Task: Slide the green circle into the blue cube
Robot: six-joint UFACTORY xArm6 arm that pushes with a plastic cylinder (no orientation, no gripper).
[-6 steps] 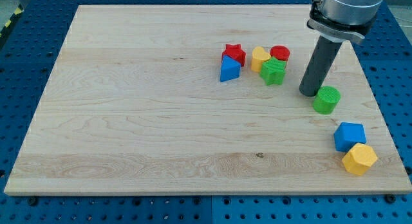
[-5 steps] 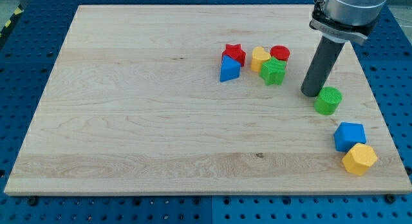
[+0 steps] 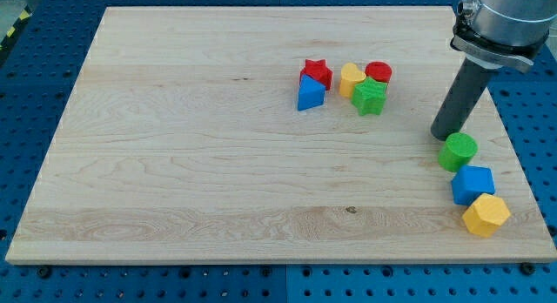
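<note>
In the camera view your arm ended in a plain dark rod, so you had nothing that could spread, close or clamp, and it held nothing. My tip [image 3: 449, 133] sat on the wooden board [image 3: 191, 164] near the view's right edge. The green circle [image 3: 458, 151] lay just below my tip and slightly to its right, touching it or very nearly so; you could not tell which from this angle. Just below the green circle came the blue cube [image 3: 473, 184], the two touching or all but touching at their near edges. A yellow block [image 3: 486, 215] pressed against the blue cube's lower right side, farther still below my tip.

Well to the left of my tip and a little toward the view's top, you had a cluster of five: a red star [image 3: 317, 73] with a blue block [image 3: 310, 94] tight beneath it, then a yellow block [image 3: 351, 78], a red cylinder [image 3: 379, 73] and a green star [image 3: 370, 97] packed together

No containers showed on the board
</note>
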